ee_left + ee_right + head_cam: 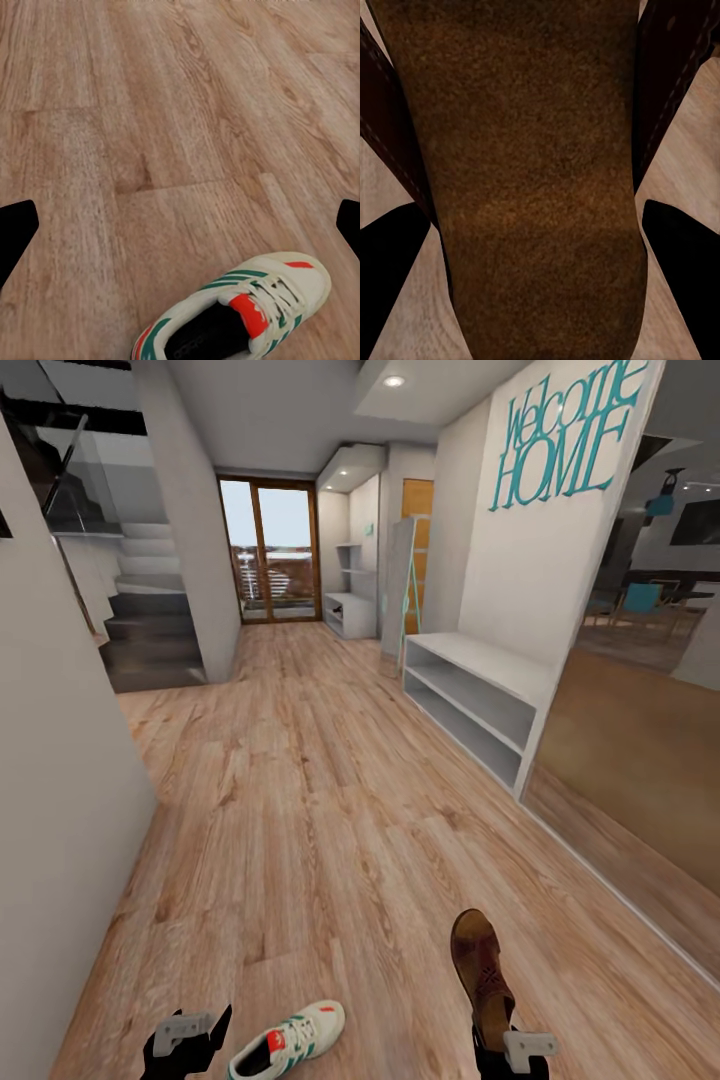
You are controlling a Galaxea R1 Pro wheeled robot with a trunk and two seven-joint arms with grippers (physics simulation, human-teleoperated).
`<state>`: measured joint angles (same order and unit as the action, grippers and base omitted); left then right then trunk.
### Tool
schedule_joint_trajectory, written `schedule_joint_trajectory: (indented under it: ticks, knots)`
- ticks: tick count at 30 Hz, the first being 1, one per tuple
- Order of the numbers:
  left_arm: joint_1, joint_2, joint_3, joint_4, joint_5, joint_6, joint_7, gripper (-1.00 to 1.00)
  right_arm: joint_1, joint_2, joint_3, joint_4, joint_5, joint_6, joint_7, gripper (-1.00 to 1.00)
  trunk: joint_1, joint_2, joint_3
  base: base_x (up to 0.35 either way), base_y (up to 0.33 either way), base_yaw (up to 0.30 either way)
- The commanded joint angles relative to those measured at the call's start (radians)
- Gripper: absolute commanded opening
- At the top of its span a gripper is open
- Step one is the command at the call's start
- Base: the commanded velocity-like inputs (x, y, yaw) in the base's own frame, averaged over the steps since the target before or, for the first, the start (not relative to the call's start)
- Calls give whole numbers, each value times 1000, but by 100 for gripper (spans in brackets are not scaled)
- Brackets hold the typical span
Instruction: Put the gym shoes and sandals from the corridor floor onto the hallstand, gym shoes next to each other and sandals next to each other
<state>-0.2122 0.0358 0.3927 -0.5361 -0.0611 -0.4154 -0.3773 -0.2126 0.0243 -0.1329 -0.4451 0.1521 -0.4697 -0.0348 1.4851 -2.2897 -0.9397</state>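
1 cream-white lace-up sneaker with green stripes (288,1042) lies on the light wood-plank floor (300,800), just beside the left gripper (190,1040), whose fingers stand apart and empty. The right gripper (500,1050) is clamped on 1 dark brown leather sandal (482,975). 1 pale grey 2-shelf bench (475,705) stands along the wall.

Black casings are seen on both arms, each topped by a pale grey bracket with small round holes. The left gripper (215,1025) and right gripper (540,285) are finished with plain, dark, wedge-shaped fingers (15,240).
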Motion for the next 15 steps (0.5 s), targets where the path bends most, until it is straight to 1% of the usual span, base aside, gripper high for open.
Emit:
schedule_joint_trajectory:
  ticks: [1, 9, 15]
  knots:
    - [-1, -1, 8, 1, -6, -3, -8, 100, -1, 1, -5, 0, 10, -3, -4, -100, 0, 0, -1, 25, 10, -2]
    - [-1, -1, 8, 1, -6, -3, -8, 100, -1, 0, -5, 0, 10, -3, -4, -100, 0, 0, -1, 29, 18, 0]
    - [-1, -1, 8, 1, -6, -3, -8, 100, -1, 0, -5, 1, 10, -3, -4, -100, 0, 0, -1, 171, 159, 0]
